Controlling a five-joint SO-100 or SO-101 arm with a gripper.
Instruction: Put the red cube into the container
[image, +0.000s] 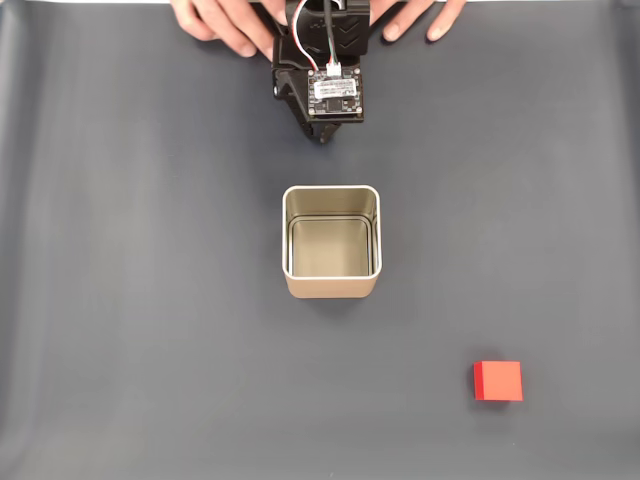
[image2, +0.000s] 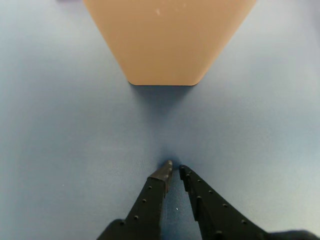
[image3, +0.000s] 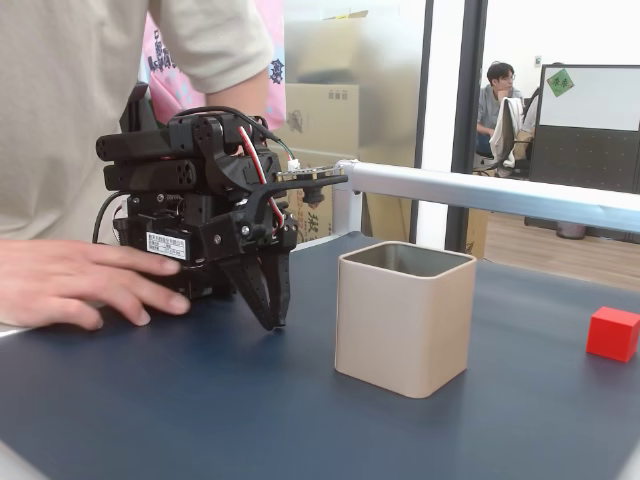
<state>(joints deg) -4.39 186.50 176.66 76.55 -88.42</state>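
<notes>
Fixed view from above: container (image: 331, 243) mid-bench (image: 120, 300), red cube (image: 498, 380) near lower right corner, hands (image: 215, 20) at top edge; wrist view: fingers (image2: 172, 171) narrow, holding nothing; side fixed view: cube at right edge, well apart from container.

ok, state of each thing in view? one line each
red cube: resting on the mat, apart from the tin, not gripped.
container: upright, lidless, nothing inside.
gripper: shut or nearly so, holding nothing, tips low over the mat, short of the container.
person's hands: flat on the table at the arm's base.
</notes>
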